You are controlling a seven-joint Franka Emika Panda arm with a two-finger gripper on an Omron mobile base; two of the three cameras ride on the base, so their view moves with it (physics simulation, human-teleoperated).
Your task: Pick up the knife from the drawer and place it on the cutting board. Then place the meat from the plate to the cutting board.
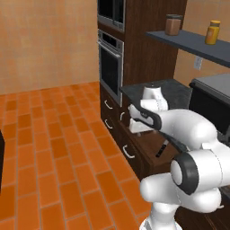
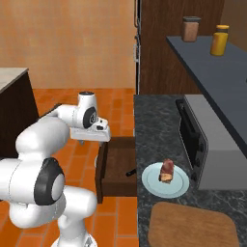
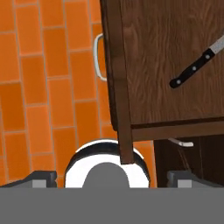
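You see: one knife [image 3: 197,68], one open drawer [image 2: 117,166], one plate [image 2: 165,185], one meat chunk [image 2: 167,171], one cutting board [image 2: 193,226], two jars [image 2: 191,28] on shelf [image 2: 212,67], one microwave [image 2: 202,140], two stacked wall ovens [image 1: 110,65].

A brown jar [image 2: 190,28] and a yellow jar [image 2: 219,40] stood on a shelf [image 2: 212,72], far beyond the gripper [image 2: 89,141]; a wall oven [image 1: 110,65] rose behind it.
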